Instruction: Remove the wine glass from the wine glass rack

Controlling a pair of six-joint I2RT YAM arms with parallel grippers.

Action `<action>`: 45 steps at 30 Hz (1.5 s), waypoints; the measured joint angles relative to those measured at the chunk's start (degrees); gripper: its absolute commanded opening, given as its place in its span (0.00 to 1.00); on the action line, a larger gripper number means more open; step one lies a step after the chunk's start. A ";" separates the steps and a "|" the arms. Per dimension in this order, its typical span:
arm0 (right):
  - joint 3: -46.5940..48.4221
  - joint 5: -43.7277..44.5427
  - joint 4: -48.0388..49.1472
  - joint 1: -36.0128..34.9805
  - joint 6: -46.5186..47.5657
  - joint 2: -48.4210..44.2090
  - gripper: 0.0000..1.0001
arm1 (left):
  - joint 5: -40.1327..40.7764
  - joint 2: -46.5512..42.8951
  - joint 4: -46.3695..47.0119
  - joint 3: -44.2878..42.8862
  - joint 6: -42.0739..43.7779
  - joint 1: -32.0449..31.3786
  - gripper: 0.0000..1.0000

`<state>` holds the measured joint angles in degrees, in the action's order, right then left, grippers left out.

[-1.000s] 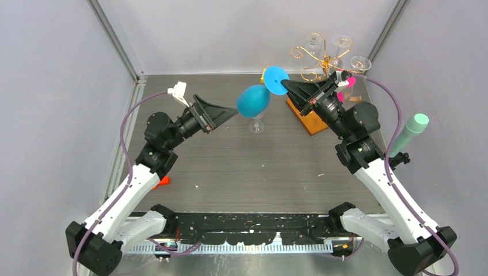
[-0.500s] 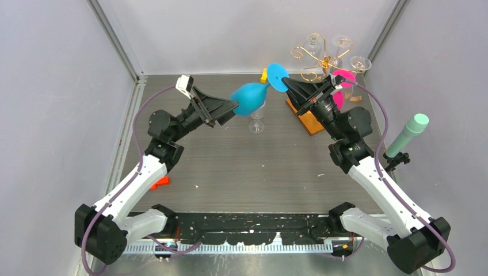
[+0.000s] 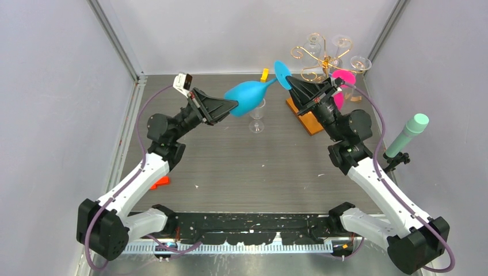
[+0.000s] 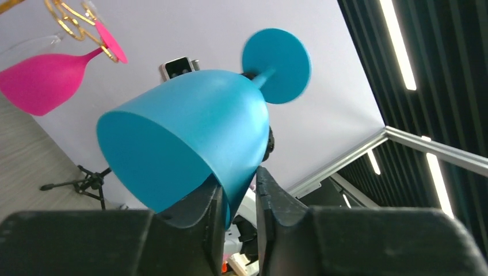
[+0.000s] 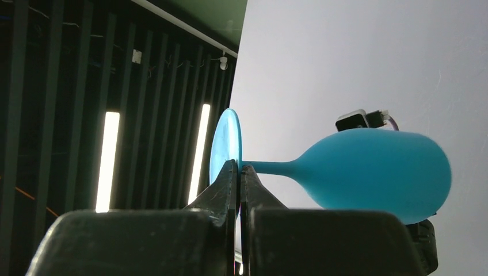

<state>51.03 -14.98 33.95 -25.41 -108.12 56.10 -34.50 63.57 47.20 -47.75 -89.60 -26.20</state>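
Observation:
A blue wine glass (image 3: pixel 246 98) hangs on its side in the air between both arms, off the gold wire wine glass rack (image 3: pixel 319 57) at the back right. My right gripper (image 3: pixel 288 84) is shut on the edge of its round foot (image 5: pixel 224 144). The left gripper (image 3: pixel 233 105) holds the bowl's rim, one finger inside the bowl (image 4: pixel 190 132) and one outside, in the left wrist view (image 4: pixel 237 177). From the right wrist, the stem and bowl (image 5: pixel 374 172) stretch away from the closed fingertips (image 5: pixel 239 167).
A pink glass (image 3: pixel 339 87) and clear glasses (image 3: pixel 342 41) hang on the rack, which stands on an orange-brown wooden base (image 3: pixel 311 122). A clear glass (image 3: pixel 256 121) stands on the table under the blue one. A mint-green cylinder (image 3: pixel 410 133) sits at the right wall.
The left gripper rose a little and closed on the bowl's rim. The blue glass tipped flatter and rose slightly, its foot still in the right gripper.

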 measured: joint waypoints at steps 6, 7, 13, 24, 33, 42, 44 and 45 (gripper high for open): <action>-1.53 0.94 0.11 0.04 -3.76 1.60 0.13 | 0.22 -2.32 4.17 0.00 0.55 0.09 0.00; -1.53 0.76 0.35 0.00 -4.20 1.84 0.25 | 0.24 -2.75 4.13 0.00 1.27 0.15 0.00; -1.55 -0.26 -2.16 -0.04 -0.09 2.54 0.63 | 0.04 -5.95 -5.29 -1.84 10.43 0.35 0.00; 3.34 4.04 -26.14 -0.04 20.70 0.98 0.69 | 12.96 -4.48 -59.58 -27.36 50.80 0.46 0.00; 11.21 6.19 -42.42 -0.04 35.52 2.95 0.69 | 24.09 16.28 -93.15 -47.93 71.78 0.44 0.00; 11.82 10.47 -53.46 -0.04 42.82 2.67 0.68 | 33.97 34.88 -114.12 -68.24 81.81 -3.63 0.00; 11.87 10.97 -54.49 -0.04 43.39 2.49 0.68 | 34.62 37.62 -116.83 -71.19 82.82 -4.26 0.00; 11.87 11.17 -55.12 -0.04 43.58 2.25 0.68 | 34.91 39.34 -118.20 -73.02 83.21 -4.57 0.00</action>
<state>62.89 -3.81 -21.17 -25.45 -64.53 58.35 0.40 102.91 -71.00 -120.77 -6.39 -30.76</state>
